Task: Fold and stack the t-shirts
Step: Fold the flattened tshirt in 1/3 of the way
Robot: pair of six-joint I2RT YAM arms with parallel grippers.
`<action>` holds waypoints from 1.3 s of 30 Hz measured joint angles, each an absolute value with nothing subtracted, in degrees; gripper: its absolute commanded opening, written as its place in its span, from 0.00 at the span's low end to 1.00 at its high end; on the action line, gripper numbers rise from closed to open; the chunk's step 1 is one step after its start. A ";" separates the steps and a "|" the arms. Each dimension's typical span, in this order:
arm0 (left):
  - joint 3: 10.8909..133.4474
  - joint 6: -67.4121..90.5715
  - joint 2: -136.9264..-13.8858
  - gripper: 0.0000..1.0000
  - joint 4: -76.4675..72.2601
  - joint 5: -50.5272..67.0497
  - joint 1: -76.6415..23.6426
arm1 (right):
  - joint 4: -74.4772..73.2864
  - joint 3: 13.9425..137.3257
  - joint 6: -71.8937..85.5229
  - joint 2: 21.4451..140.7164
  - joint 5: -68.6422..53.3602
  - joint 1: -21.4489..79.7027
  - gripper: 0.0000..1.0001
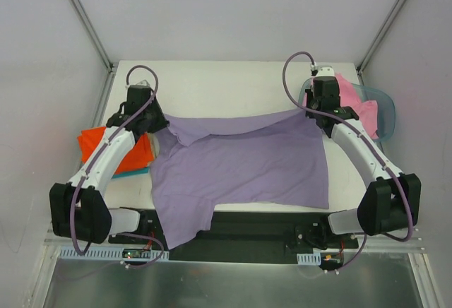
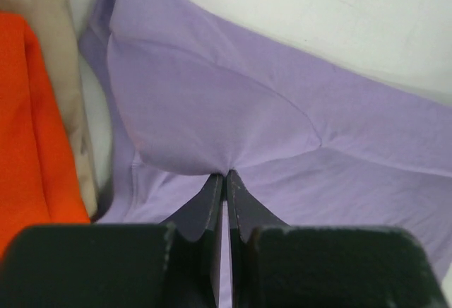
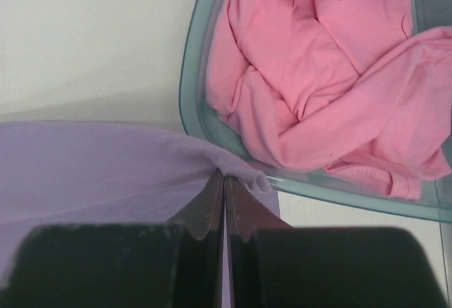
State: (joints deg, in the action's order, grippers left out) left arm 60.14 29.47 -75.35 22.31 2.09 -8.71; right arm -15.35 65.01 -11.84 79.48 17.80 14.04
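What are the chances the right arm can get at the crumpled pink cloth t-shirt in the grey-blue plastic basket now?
Probably yes: the pink t-shirt lies uncovered in the basket, beside the right gripper. But that gripper is shut on the lavender cloth t-shirt and must release it first.

- We're looking across all three views, and there's no text, label, brand, number or sign we can read on anything.
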 measured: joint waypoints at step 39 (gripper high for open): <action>46.41 46.70 -49.36 0.99 44.21 -5.08 -20.69 | -34.52 62.00 -3.70 66.78 16.05 11.40 0.97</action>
State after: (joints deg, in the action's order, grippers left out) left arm 46.41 46.70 -49.36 44.21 -5.08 -20.69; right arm -34.52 62.00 -3.70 66.78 16.05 11.40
